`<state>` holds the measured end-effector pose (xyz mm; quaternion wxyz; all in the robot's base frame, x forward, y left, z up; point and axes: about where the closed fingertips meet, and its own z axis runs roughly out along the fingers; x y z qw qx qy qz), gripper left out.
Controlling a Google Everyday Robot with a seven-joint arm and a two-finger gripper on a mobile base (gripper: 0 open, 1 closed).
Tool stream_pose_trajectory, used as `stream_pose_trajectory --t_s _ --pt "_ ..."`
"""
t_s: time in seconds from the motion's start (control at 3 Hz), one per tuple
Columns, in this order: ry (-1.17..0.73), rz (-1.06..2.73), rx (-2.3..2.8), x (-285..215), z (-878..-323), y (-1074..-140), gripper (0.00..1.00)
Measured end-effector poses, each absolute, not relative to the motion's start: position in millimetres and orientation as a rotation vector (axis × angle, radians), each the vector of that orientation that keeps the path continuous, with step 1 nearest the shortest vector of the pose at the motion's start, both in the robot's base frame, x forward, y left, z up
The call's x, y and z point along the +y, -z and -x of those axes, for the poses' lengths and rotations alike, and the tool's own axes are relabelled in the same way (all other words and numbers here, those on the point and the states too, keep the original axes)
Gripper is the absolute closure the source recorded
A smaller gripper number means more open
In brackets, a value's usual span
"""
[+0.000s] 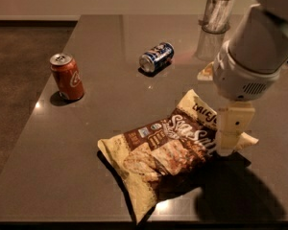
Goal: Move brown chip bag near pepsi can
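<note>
Here tool [227,146] at right end of brown chip bag [159,150].

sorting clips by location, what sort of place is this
Likely an office break room or kitchenette: a dark polished counter holds a brown chip bag, a pepsi can on its side and an upright red soda can. The pincer is at the bag's right end in view.

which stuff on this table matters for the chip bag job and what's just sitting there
For the job:
brown chip bag, lying flat near the front
pepsi can, on its side farther back
gripper, at the bag's right end in view

Just lying about:
red soda can, upright at left
shiny cylinder, back right
</note>
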<state>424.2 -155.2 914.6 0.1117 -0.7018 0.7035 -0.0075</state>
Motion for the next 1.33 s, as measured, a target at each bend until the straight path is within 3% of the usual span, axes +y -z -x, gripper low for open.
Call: stream_pose_trajectory --t_s 0.33,0.67,1.33 --pt "0.033 2.147 2.028 -148 -422 -894 0.0" --pt "0.068 2.195 2.044 -145 -422 -878 0.16" --pt "0.171 2.137 2.124 -144 -442 -878 0.62"
